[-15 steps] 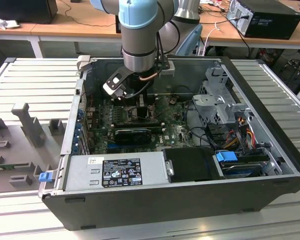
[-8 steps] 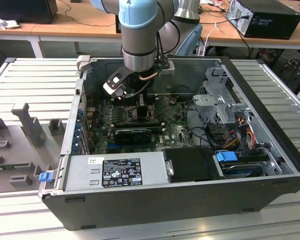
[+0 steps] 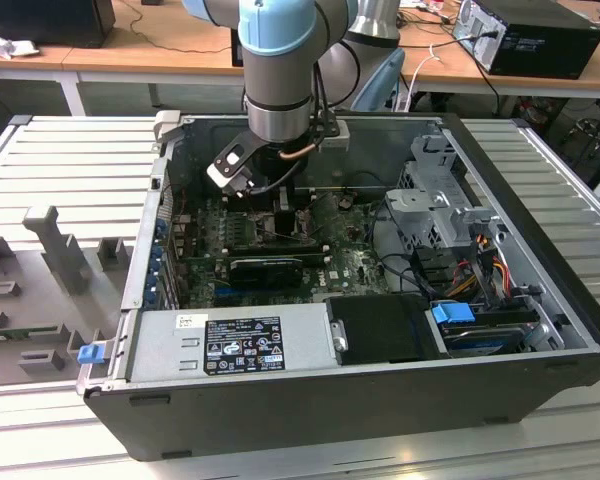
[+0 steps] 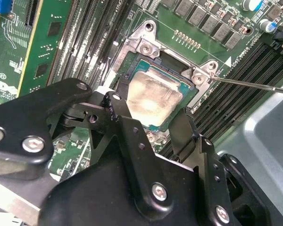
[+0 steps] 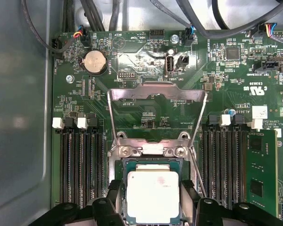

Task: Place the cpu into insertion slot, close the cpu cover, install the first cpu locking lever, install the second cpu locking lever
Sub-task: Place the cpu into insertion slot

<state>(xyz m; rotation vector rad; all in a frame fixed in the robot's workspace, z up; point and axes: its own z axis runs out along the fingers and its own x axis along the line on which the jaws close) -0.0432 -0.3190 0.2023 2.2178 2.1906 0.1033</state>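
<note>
1. Exterior view's left: grey blocks [image 3: 52,245] on the slatted table [image 3: 60,150], well apart from the work and, by the look of it, not needed for it.

2. Case [image 3: 280,420], lid off and lying on its side, so the board [image 3: 360,265] faced up to your arm [image 3: 280,70]. The supply [image 3: 230,345] ran along the near edge.

3. Middle: your gripper [image 3: 283,215] reached down onto the far part of the board.

4. Cpu [image 5: 153,195], first wrist view: it sat inside the rim of the slot [image 5: 151,148], silver top up. The fingers [image 5: 114,202] were spread open beside two opposite edges. You were not pinching it there.

5. Cover [image 5: 132,92]: it stood raised on its hinge at the slot's far side, window clear. This left the slot open for the cpu.

6. Lever [image 4: 247,85], second wrist view: a thin rod swung free beside the slot and not latched, which is why the cover could stand up.

7. Exterior view's right: a metal cage [image 3: 445,200] with cables, near the board but apart from your gripper.
</note>
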